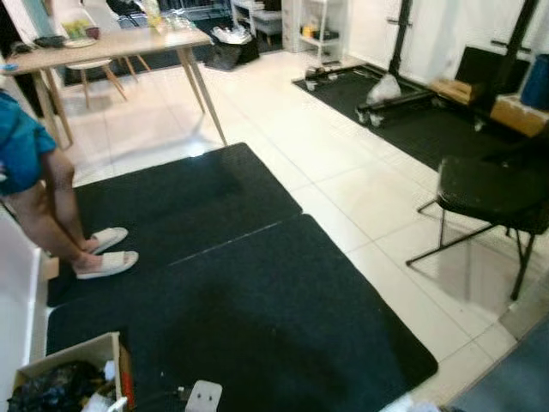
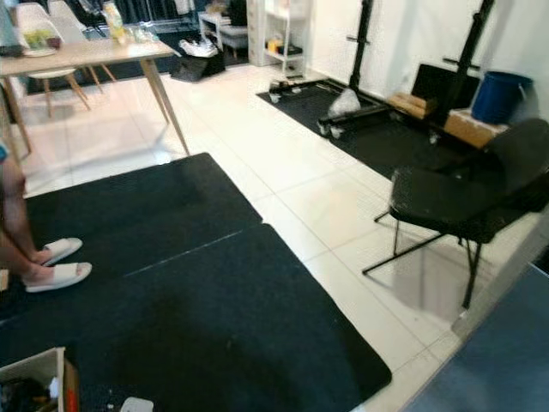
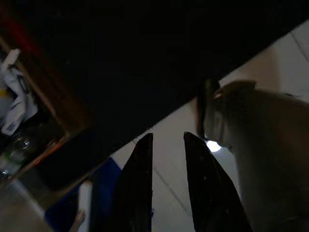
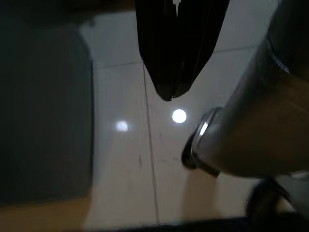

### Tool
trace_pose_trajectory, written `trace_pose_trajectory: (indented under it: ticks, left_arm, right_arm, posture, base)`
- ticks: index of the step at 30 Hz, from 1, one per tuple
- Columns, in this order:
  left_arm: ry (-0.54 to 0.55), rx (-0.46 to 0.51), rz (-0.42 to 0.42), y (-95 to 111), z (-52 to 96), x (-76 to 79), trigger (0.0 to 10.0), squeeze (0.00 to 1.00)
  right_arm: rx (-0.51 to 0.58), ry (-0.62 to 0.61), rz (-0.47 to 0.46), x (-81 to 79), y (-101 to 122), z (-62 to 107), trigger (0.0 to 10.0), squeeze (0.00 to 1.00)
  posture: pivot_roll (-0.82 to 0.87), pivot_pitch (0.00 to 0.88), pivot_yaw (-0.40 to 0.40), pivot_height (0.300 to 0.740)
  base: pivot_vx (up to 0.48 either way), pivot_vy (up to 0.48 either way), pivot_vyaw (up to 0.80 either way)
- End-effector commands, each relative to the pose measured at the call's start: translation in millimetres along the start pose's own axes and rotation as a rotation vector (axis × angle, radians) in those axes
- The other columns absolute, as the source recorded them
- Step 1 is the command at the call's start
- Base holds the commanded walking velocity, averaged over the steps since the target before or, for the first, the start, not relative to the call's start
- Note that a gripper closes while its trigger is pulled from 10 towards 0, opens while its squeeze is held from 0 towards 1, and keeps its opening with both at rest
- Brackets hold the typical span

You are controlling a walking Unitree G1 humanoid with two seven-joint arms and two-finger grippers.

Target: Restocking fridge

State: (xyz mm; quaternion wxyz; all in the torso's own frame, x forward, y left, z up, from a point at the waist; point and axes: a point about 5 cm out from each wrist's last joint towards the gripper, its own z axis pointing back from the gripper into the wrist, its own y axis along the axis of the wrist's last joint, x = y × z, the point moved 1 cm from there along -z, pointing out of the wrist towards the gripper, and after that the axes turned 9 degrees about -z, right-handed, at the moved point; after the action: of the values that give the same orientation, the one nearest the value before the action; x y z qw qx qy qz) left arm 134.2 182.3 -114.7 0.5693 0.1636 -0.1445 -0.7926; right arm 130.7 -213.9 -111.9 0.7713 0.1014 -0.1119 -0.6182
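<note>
A black plastic bag and crumpled wrappers sit in a cardboard box (image 1: 73, 369) at my 7 o'clock, nearer my left tool (image 3: 164, 145), its fingers slightly parted and empty. A person (image 1: 34, 180) stands at 9. Black mat (image 1: 240, 292) gives open room ahead; chair (image 1: 493, 193) at 3. Right tool (image 4: 174, 72): fingers together, empty.

Floor: glossy white tiles (image 1: 343, 163) reflecting ceiling light.
Mats: two black mats (image 1: 249, 300) laid edge to edge in the foreground; a third black mat (image 1: 412, 116) near the far wall.
Furniture: wooden table (image 1: 111, 47) at rear left; black folding chair (image 1: 489, 193) at right; white shelving (image 1: 322, 26) at rear.
</note>
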Motion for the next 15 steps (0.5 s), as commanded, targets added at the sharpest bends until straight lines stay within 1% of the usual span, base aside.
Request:
trace_pose_trajectory:
  ticks: [1,15]
  left_arm:
    - [-0.031,-0.039,0.006,-10.6,0.8,9.7,10.0,0.00]
    - [-0.033,-0.042,0.011,-11.1,0.9,9.0,10.0,0.00]
  right_arm:
    - [-0.012,-0.004,0.002,2.9,-4.0,0.8,10.0,0.00]
    - [-0.015,0.002,0.005,2.8,-4.2,0.8,10.0,0.00]
  posture:
    - [0.00,0.000,-0.034,0.740]
    - [0.00,0.000,-0.035,0.740]
  base:
    - [0.000,0.000,0.77]
    - [0.000,0.000,0.77]
